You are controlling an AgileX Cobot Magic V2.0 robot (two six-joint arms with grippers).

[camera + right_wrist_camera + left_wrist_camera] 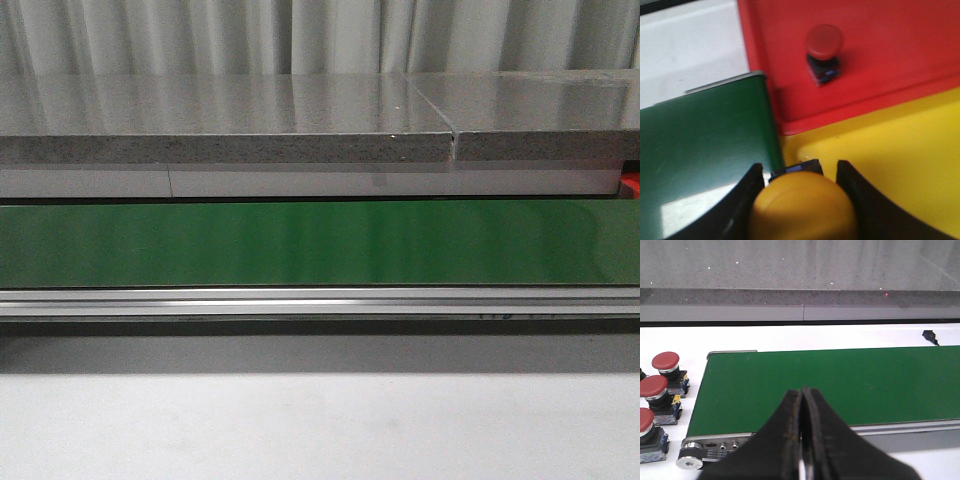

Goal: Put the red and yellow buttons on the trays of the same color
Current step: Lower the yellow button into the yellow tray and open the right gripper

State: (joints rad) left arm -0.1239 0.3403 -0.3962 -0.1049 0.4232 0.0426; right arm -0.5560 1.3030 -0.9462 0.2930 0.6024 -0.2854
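My right gripper [800,168] is shut on a yellow button [802,207], its dome filling the space between the two black fingers. It hangs over the corner where the green belt [705,130] meets the yellow tray [900,165]. Beyond lies the red tray [880,65] with one red button [824,44] standing upright in it. My left gripper [801,391] is shut with nothing in it, over the near rail at the other end of the belt [840,380]. Three red buttons [666,362] [653,387] [645,421] stand in a row on the white table beside that end.
The front view shows the belt [320,243], its metal rail [320,300], a grey counter [220,145] behind, and a sliver of the red tray [632,184]; no gripper appears there. A small black object [930,335] lies on the white surface beyond the belt.
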